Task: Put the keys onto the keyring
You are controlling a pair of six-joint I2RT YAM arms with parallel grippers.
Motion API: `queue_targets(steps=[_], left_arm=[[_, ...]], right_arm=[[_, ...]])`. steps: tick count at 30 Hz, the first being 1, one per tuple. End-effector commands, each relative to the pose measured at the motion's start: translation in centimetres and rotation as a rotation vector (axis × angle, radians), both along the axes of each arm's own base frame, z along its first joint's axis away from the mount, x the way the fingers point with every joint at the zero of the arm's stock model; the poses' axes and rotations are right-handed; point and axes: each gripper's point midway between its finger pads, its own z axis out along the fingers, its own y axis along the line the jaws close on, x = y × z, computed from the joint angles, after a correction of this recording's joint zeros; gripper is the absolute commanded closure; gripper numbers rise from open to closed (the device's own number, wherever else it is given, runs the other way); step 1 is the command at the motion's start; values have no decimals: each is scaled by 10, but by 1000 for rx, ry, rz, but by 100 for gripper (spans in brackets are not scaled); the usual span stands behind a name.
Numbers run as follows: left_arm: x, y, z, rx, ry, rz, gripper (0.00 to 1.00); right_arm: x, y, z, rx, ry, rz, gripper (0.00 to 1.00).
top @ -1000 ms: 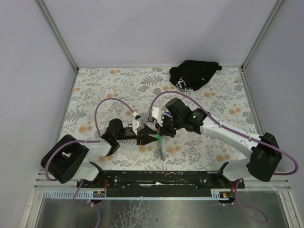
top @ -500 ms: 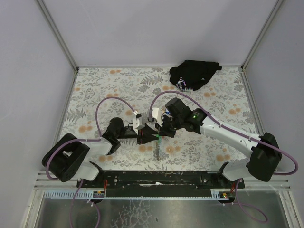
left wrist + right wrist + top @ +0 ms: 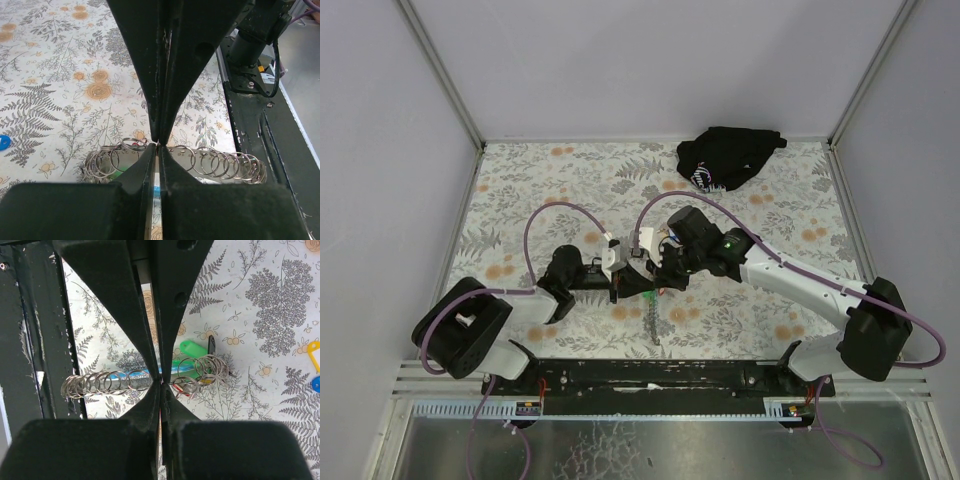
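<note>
The keyring (image 3: 187, 382) is a thin ring on a light-blue and grey strap (image 3: 654, 320) strung with several metal rings (image 3: 225, 162), beside a green tag (image 3: 192, 348) and a red tag (image 3: 186, 390). My left gripper (image 3: 636, 283) and right gripper (image 3: 650, 281) meet tip to tip at mid-table. The left gripper (image 3: 159, 146) is shut on the strap by the ring. The right gripper (image 3: 160, 384) is shut on the thin ring. Of the keys, only a yellow and a blue tag (image 3: 316, 385) show at the frame edge, the blue one also in the left wrist view (image 3: 2, 141).
A black cloth bundle (image 3: 728, 157) lies at the far right of the floral tablecloth (image 3: 520, 190). A yellow tag (image 3: 314, 348) lies near the blue one. The black mounting rail (image 3: 650, 372) runs along the near edge. Grey walls enclose three sides.
Both grippers have hardly moved, and the left one has now shut. The strap's free end has swung a little to the left and hangs straighter.
</note>
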Motion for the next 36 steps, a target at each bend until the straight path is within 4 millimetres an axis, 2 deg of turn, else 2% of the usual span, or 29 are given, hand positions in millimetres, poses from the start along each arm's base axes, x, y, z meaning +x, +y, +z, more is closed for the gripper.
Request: queue_targets(steps=[1, 4, 7, 11, 15, 17, 20, 22, 24, 31, 36], left_arm=[[3, -4, 15, -35, -72, -24, 100], [4, -2, 16, -38, -75, -4, 100], [6, 1, 20, -59, -81, 40, 100], [6, 6, 26, -114, -69, 96, 100], [6, 9, 28, -151, -48, 127, 100], [6, 10, 29, -163, -42, 137, 100], [7, 13, 32, -179, -48, 164, 100], [10, 16, 34, -187, -51, 191, 100], [11, 18, 36, -196, -51, 212, 100], [10, 22, 38, -213, -59, 235, 100], [6, 21, 41, -233, -51, 208, 100]], right_arm=[[5, 15, 20, 85, -39, 29, 100], [8, 15, 23, 110, -62, 4, 100], [12, 12, 31, 160, -108, -43, 84], [18, 7, 53, 300, -190, -105, 83], [26, -3, 62, 426, -232, -165, 83], [29, -7, 62, 478, -256, -185, 81], [31, -11, 60, 535, -292, -196, 75], [26, -11, 52, 552, -296, -152, 66], [21, -9, 47, 572, -305, -104, 61], [18, -3, 32, 578, -265, -35, 54], [9, 2, 21, 591, -270, 53, 55]])
